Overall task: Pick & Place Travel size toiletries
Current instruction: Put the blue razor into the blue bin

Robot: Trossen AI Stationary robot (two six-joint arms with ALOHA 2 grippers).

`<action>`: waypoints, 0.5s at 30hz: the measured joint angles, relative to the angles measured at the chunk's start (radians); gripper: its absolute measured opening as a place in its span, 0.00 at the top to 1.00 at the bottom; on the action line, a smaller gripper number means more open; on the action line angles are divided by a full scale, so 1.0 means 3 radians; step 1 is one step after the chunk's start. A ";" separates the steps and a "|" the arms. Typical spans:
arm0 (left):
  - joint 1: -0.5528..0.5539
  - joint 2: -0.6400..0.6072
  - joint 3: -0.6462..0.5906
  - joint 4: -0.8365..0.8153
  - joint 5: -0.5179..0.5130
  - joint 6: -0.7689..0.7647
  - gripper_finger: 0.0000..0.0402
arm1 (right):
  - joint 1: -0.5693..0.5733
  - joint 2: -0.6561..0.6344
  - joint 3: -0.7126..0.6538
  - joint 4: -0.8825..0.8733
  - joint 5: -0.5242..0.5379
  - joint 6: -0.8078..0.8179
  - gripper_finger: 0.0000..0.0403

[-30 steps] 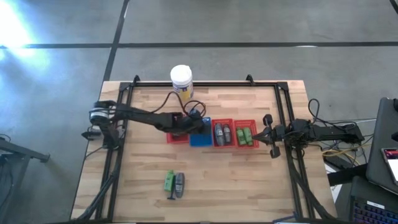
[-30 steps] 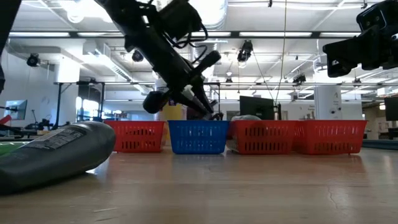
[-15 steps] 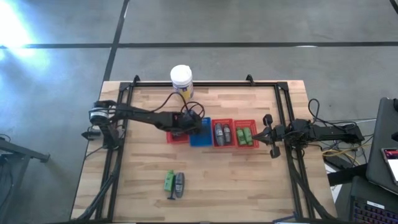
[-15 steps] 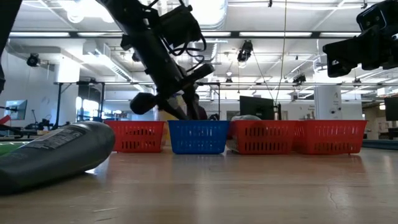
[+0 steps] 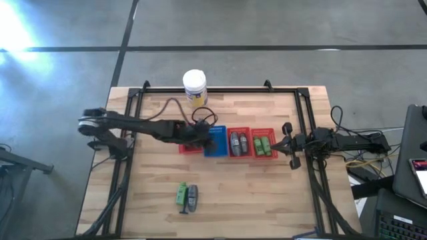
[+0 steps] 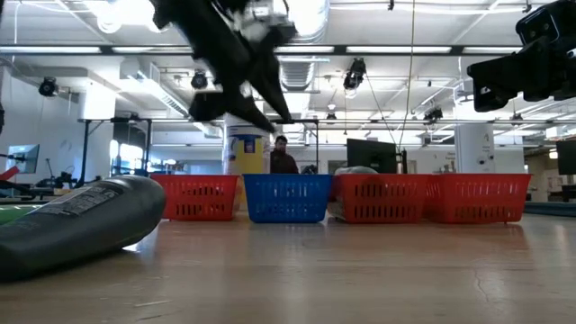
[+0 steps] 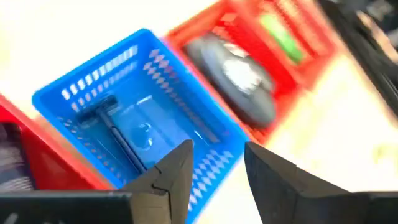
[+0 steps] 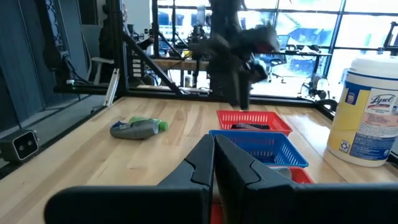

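Four mesh baskets sit in a row at the middle of the high view: a red basket [image 5: 189,147] at the left end, a blue basket [image 5: 215,141], then a red one holding two grey tubes [image 5: 239,143] and another red one holding green tubes [image 5: 264,145]. The left gripper [image 5: 200,133] hangs over the join of the leftmost red and blue baskets. Lower in the frame, a green tube [image 5: 181,194] and a grey tube [image 5: 193,197] lie side by side on the bare wooden table [image 5: 267,193]. A white jar [image 5: 194,87] stands at the table's upper edge. The right gripper [image 5: 288,142] waits at the right edge.

Low view: the left arm is up in the upper left, above the baskets; a grey tube [image 6: 81,225] fills the lower left.

Left wrist view: the jaws stand partly apart, holding nothing, above the blue basket, where a thin dark razor-like item [image 7: 115,127] lies.

Right wrist view: that gripper's fingers [image 8: 214,165] are pressed together, empty.
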 joint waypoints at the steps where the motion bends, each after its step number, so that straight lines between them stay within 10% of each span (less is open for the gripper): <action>1: -0.0028 -0.0101 0.0000 -0.0095 0.0007 0.0109 0.63 | 0.0000 0.0000 0.0000 0.0000 -0.0001 0.0001 0.98; 15: -0.0083 -0.0842 -0.0337 -0.1497 0.0269 0.0052 0.63 | 0.0001 -0.0003 0.0000 -0.0001 -0.0001 0.0001 0.98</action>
